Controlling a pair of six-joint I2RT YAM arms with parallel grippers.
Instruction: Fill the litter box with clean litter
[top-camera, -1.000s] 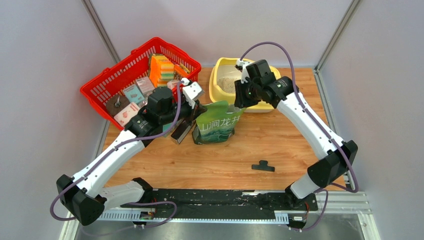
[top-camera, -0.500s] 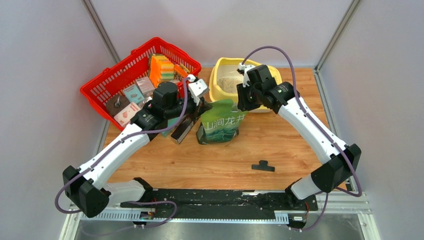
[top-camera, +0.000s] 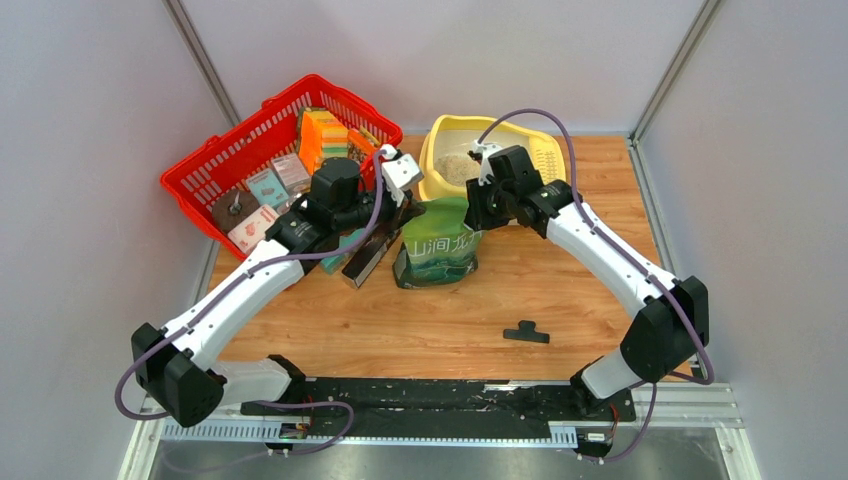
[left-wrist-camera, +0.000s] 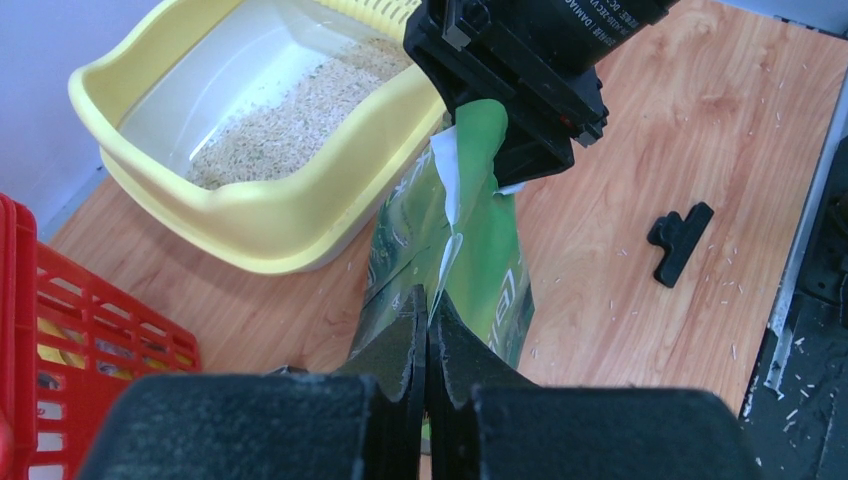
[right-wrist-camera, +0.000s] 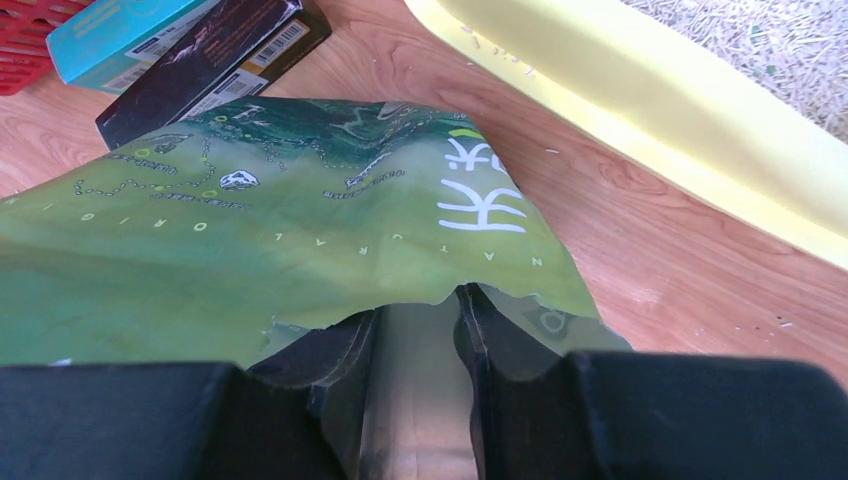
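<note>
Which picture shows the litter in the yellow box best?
The left wrist view: the litter is close up, spread across the white basin of the box. The top view shows only a small, distant patch. The right wrist view is mostly bag, with a sliver of litter top right.

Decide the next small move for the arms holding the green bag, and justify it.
Probably lift the green bag and tip its torn top over the litter box rim: left gripper and right gripper both pinch its top edge, it stands upright beside the box, and clean litter covers only part of the basin.
</note>
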